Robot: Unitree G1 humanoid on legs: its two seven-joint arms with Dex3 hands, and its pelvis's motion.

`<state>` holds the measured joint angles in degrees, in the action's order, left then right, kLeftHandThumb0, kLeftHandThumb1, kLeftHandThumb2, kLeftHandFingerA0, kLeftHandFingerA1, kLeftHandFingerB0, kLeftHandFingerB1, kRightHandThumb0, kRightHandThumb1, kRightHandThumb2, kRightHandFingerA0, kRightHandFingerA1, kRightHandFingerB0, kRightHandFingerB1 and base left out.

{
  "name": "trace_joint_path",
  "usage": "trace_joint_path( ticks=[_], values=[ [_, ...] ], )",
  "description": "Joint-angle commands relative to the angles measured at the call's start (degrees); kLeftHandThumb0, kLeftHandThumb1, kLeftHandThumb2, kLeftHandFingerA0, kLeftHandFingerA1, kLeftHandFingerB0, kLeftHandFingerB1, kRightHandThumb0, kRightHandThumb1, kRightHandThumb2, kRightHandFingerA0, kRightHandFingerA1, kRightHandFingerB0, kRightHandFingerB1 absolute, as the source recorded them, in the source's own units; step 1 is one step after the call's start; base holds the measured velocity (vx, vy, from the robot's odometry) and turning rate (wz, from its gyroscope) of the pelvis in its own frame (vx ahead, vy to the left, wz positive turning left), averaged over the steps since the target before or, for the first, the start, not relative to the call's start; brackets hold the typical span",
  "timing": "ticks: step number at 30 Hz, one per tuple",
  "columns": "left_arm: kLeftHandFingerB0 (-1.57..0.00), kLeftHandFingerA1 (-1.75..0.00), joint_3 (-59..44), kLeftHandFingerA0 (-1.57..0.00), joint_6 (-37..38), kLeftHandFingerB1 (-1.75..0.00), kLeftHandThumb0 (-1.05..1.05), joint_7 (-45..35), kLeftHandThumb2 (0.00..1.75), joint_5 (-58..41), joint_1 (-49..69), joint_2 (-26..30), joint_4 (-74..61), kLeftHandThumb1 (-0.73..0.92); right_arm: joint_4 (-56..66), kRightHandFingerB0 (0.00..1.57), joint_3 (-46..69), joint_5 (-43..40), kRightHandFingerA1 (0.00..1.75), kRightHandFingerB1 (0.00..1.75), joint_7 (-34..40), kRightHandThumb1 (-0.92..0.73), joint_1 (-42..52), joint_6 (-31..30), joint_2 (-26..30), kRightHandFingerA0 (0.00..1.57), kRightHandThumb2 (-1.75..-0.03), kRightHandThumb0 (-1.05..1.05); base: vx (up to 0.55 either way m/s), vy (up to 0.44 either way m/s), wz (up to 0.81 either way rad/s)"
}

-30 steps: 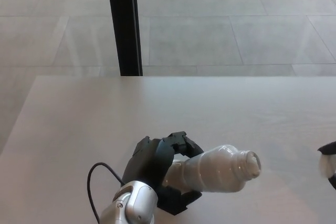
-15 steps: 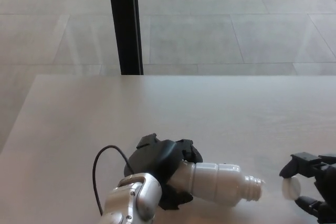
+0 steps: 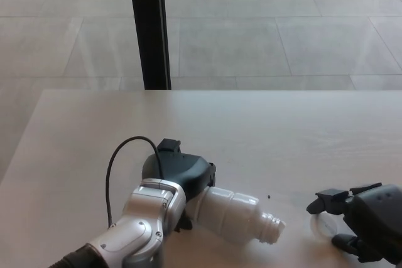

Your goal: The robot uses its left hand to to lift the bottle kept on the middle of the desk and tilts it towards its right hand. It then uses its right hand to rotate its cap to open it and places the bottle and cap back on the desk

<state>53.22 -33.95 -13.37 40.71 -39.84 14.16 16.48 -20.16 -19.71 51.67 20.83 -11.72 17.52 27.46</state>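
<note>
The robot's left hand [image 3: 179,177], black with a silver forearm behind it, is wrapped around the base of a translucent white plastic bottle [image 3: 237,215] with a ribbed body. The bottle juts out from this hand toward the robot's right, tilted low over the pale wood-grain desk [image 3: 264,130], its uncapped threaded neck pointing toward the right hand and slightly downward. Whether the bottle's lower side touches the desk cannot be told. A thin black cable [image 3: 116,174] loops up beside the left wrist.

The right hand [image 3: 363,221] sits at the lower right edge of the view, well apart from the bottle's mouth. Its black fingers [image 3: 328,200] reach toward the bottle and curl around a small round white cap [image 3: 323,226], which lies just under them at the desk surface; the fingers are opening around it. Beyond the desk, past the left hand, a black vertical post [image 3: 148,26] stands on the grey tiled floor [image 3: 282,23].
</note>
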Motion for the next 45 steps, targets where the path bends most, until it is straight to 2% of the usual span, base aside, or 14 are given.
trace_joint_path(
  ticks=[1,4,8,12,13,18,21,22,23,26,37,39,40,45],
  values=[
    [-0.56,-0.57,7.2,-0.78,-7.3,-0.44,-0.48,-18.1,0.59,8.2,-0.4,5.0,4.8,0.64,2.6,0.21,-2.9,3.1,0.47,0.32,-23.3,-0.60,-0.8,-10.9,4.4,0.13,-0.58,-0.61,0.00,0.000,0.00],
    [-0.56,-0.49,6.5,-0.67,-6.6,-0.45,-0.53,-18.6,0.59,6.8,-0.3,4.7,4.4,0.62,5.2,0.06,-2.2,0.9,0.00,0.16,-30.5,-0.57,-0.1,-13.4,5.3,0.00,-0.86,-0.97,0.00,0.000,0.00],
    [-0.36,-0.57,5.2,-0.47,-5.2,-0.51,-0.62,-19.3,0.85,4.6,-0.5,4.9,3.5,0.49,7.5,0.00,-1.8,-1.7,0.11,0.05,-35.3,-0.61,0.2,-13.4,6.4,0.00,-0.93,-1.05,0.00,0.000,0.00],
    [-0.34,-0.44,4.5,-0.44,-4.4,-0.36,-0.64,-19.9,0.60,3.7,-0.8,4.8,2.9,0.66,9.1,0.00,-1.7,-3.0,0.17,0.02,-38.2,-0.61,0.4,-13.3,7.2,0.00,-0.95,-1.05,0.00,0.000,0.00],
    [-0.25,-0.57,4.3,-0.38,-4.6,-0.46,-0.71,-20.3,0.91,3.6,-1.0,4.5,2.8,0.54,9.9,0.00,-1.2,-4.7,0.18,0.01,-38.1,-0.63,0.7,-12.4,7.3,0.00,-0.96,-1.05,0.00,0.000,0.00],
    [-0.29,-0.53,3.9,-0.25,-4.7,-0.49,-0.72,-20.6,0.91,3.8,-0.3,4.8,1.7,0.54,12.2,0.00,-0.1,-6.6,0.17,0.02,-39.0,-0.62,1.5,-12.6,7.4,0.00,-0.96,-1.05,0.00,0.000,0.00],
    [-0.26,-0.47,2.6,-0.21,-6.8,-0.32,-0.65,-20.7,0.59,3.1,0.6,4.6,0.6,0.65,14.0,0.00,1.4,-8.6,0.16,0.03,-39.4,-0.62,2.2,-13.1,7.3,0.00,-0.95,-1.05,0.00,0.000,0.00],
    [0.00,-0.54,0.0,-0.05,-8.1,-0.49,-0.36,-18.3,0.96,1.6,3.1,4.5,-1.3,0.38,15.3,0.00,3.0,-10.0,0.19,0.03,-39.6,-0.61,3.0,-13.1,8.1,0.00,-0.95,-1.05,0.00,0.000,0.00],
    [-0.11,-0.50,-1.3,-0.06,-8.2,-0.25,-0.66,-16.9,0.60,1.1,4.3,4.6,-2.3,0.59,15.9,0.00,3.8,-10.9,0.18,0.03,-39.5,-0.61,3.4,-12.9,8.4,0.00,-0.95,-1.05,0.00,0.000,0.00],
    [0.00,-0.20,-4.4,0.00,-8.2,-0.01,-0.81,-16.1,0.83,-0.6,6.4,4.7,-4.3,0.48,17.3,0.00,5.2,-12.0,0.17,0.02,-40.0,-0.61,4.3,-13.2,8.6,0.00,-0.94,-1.05,0.00,0.000,0.00],
    [0.00,0.00,-37.9,0.00,2.5,0.00,-1.04,-10.2,0.74,-17.8,24.0,4.6,-23.2,0.56,26.4,0.00,25.0,-28.1,0.23,0.04,-43.6,-0.59,16.2,-14.2,13.8,0.00,-0.99,-1.05,0.00,0.000,0.00],
    [0.00,0.00,-43.6,0.00,4.8,0.00,-1.05,-10.3,0.60,-20.8,26.6,4.6,-25.8,0.63,25.9,0.00,29.5,-30.2,0.00,0.00,-43.8,-0.69,18.7,-13.1,14.9,0.00,-0.62,-1.05,0.00,0.000,0.00],
    [0.00,0.00,-45.7,0.00,5.1,0.00,-1.05,-11.2,0.60,-22.1,27.3,4.7,-26.7,0.64,25.5,0.00,31.3,-31.2,0.00,0.00,-43.6,-0.54,19.6,-12.7,15.0,0.00,-0.84,-1.04,0.00,0.000,0.00],
    [0.00,0.00,-55.6,0.00,6.9,0.00,-1.05,-13.5,0.61,-26.6,30.9,5.6,-29.5,0.62,24.4,0.00,41.2,-36.1,0.00,0.08,-43.6,-0.67,24.1,-11.9,14.1,0.00,-0.64,-1.05,0.00,0.000,0.00]
  ],
)
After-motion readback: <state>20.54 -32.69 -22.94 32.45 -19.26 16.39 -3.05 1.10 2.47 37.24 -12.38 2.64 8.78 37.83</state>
